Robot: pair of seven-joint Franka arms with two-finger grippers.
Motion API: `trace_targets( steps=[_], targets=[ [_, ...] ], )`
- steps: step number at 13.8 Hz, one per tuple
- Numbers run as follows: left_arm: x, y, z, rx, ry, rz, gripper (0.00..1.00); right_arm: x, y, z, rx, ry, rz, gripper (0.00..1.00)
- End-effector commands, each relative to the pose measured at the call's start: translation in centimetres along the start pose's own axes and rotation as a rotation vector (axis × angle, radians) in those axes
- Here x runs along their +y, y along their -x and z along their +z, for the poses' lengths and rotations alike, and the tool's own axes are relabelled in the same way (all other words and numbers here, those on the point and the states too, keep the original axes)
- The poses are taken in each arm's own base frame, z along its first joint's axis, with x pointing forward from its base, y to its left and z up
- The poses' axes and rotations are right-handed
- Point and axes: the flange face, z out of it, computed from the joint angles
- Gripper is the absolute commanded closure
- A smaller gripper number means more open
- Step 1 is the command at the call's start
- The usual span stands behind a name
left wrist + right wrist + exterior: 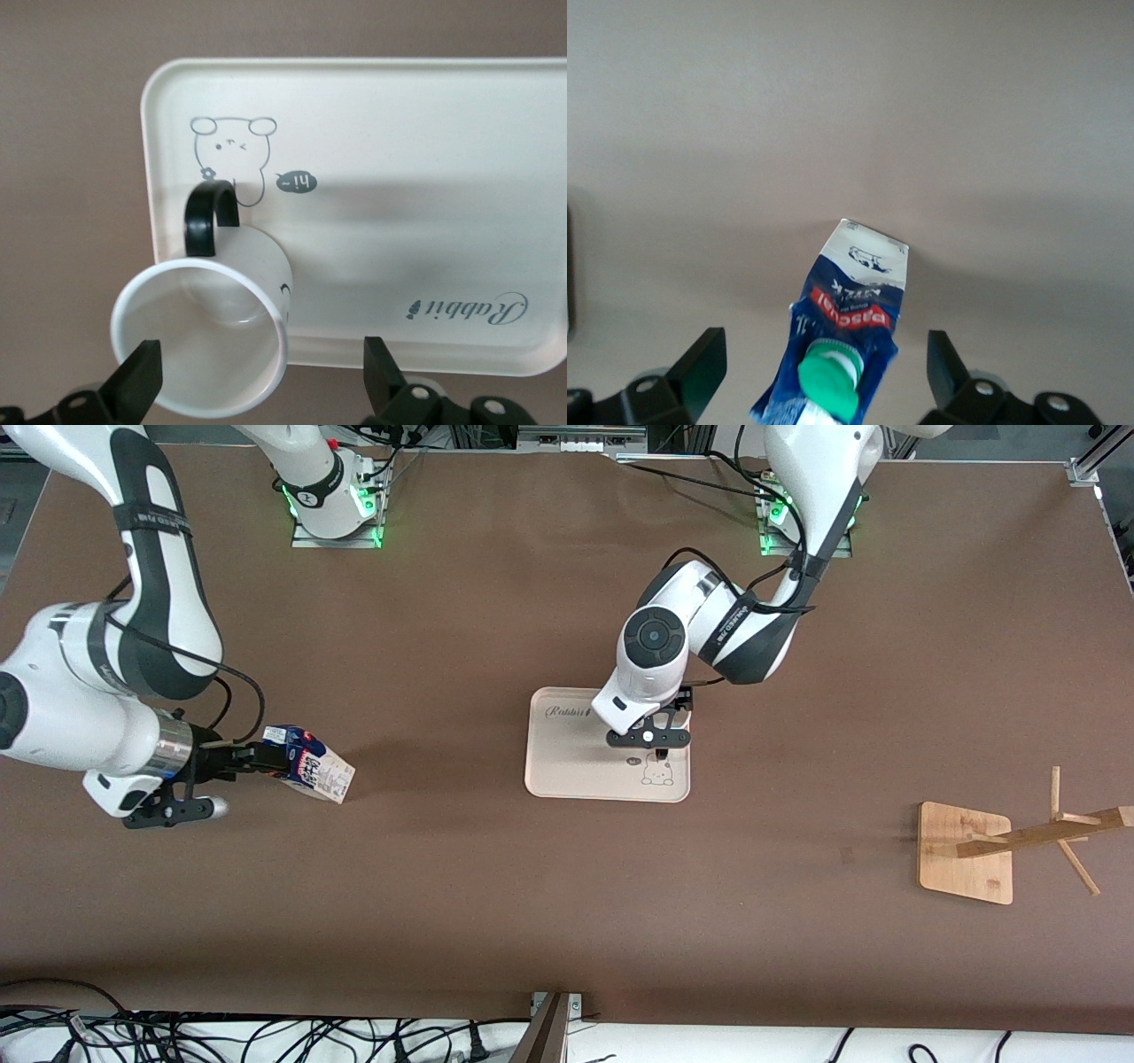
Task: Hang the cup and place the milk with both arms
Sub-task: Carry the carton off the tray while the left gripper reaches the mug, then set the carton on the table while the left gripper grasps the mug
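Standing cap up toward the right gripper (pixel 252 760), the milk (pixel 312 769) sat between spread fingers; left gripper (pixel 660 755), also spread, had one finger over the cup's opening.

Read "Rabbit" in script on the cream tray (pixel 372 133), near one corner. Read "hi" in a small dark speech bubble (pixel 296 182) beside the bear drawing (pixel 232 158) on that tray. Saw red and white lettering on the milk carton (pixel 855 305), upside down, not legible.
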Motion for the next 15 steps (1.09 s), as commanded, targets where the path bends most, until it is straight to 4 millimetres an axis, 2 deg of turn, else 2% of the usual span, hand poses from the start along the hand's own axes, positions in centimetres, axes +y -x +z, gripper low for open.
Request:
trace_targets(
  steps=[1,4,6,7,8,9,10,12,15],
  targets=[
    [0.3,1.4,1.3,0.014,0.005,-0.045,0.00,-0.8,1.3,-5.6,0.017,0.042,-0.012,0.00],
    [1.8,2.2,2.9,0.022,-0.011,-0.069,0.00,-1.4,3.3,-11.6,0.081,0.074,-0.035,0.00],
    [1.3,1.8,3.3,0.063,-0.065,-0.028,0.00,-1.7,5.4,-14.4,0.069,0.071,-0.030,0.00],
    [1.3,1.7,3.4,0.068,-0.072,-0.022,0.18,-1.8,6.7,-16.1,0.072,0.082,-0.033,0.00],
    [1.3,1.6,3.4,0.072,-0.074,-0.022,0.50,-1.8,7.9,-17.3,0.067,0.083,-0.031,0.00],
    [1.3,1.5,3.3,0.074,-0.072,-0.022,0.70,-1.8,9.2,-18.0,0.060,0.088,-0.026,0.00],
    [1.3,1.4,3.1,0.076,-0.069,-0.025,0.83,-1.5,10.1,-17.8,0.056,0.119,-0.029,0.00],
    [1.3,1.2,2.9,0.080,-0.065,-0.026,0.96,-1.0,10.1,-17.1,0.077,0.136,-0.038,0.00],
    [1.4,0.9,2.4,0.098,-0.049,-0.029,1.00,-1.2,10.0,-18.3,0.087,0.143,-0.033,0.00]
  ],
)
